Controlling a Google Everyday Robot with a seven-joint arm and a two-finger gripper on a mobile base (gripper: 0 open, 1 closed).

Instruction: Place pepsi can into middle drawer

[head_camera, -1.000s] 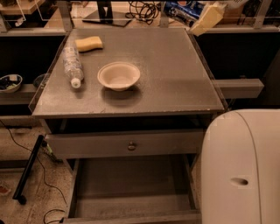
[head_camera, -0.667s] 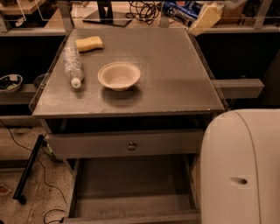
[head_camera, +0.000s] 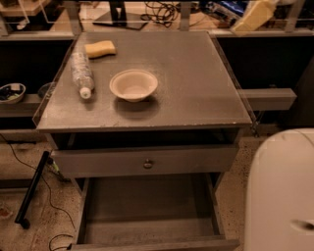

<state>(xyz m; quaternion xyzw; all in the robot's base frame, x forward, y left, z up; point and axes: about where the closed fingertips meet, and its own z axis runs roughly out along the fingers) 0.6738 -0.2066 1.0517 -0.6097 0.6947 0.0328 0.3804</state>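
- The gripper [head_camera: 255, 14] appears to be the pale shape at the upper right of the frame, beyond the cabinet's far corner. It is together, but I cannot tell whether it is clamped on anything.
- The pepsi can cannot be picked out. It is neither on the cabinet top [head_camera: 196, 83] nor in the drawer.
- The white arm casing [head_camera: 282, 191] fills the lower right.
- The middle drawer [head_camera: 147, 208], bottom centre, is pulled out, its floor bare, likely ready to receive the can.
- The knobbed drawer [head_camera: 145, 163] above it overhangs it slightly.
- A bowl [head_camera: 133, 84], a plastic bottle [head_camera: 81, 71] and a sponge [head_camera: 100, 48] sit upper left, away from the drawer.

One bottle [head_camera: 80, 71], bowl [head_camera: 133, 84], sponge [head_camera: 100, 48]; two drawers [head_camera: 147, 161] [head_camera: 147, 213]
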